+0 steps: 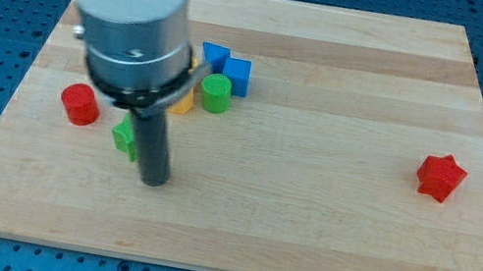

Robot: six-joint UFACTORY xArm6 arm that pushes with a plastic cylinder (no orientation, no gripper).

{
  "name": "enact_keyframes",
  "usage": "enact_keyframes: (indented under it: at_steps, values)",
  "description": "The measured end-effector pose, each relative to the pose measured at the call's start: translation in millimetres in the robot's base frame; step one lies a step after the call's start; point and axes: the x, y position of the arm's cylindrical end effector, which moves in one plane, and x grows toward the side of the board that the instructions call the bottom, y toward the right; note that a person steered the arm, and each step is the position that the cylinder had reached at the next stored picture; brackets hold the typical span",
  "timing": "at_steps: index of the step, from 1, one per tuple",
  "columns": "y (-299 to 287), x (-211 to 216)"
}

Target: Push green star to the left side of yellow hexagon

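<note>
My tip [154, 181] rests on the board at the view's left of centre. The green star [126, 136] lies just to the left of the rod and touches it or nearly so; the rod hides part of it. The yellow hexagon [184, 104] shows only as a small yellow sliver above the star, mostly hidden behind the arm's grey housing. The star sits below and to the left of the hexagon.
A green cylinder [215, 94] stands right of the hexagon. Two blue blocks [215, 55] [237, 76] sit just above it. A red cylinder [79, 104] is at the left. A red star [440, 178] is far right. The wooden board [324, 230] ends near the bottom.
</note>
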Motion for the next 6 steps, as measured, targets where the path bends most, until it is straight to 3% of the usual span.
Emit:
enact_keyframes:
  at_steps: [1, 3, 4, 5, 6]
  values:
    - [-29, -1]
    - [-56, -54]
    - [-50, -26]
    - [-15, -28]
    - [-7, -61]
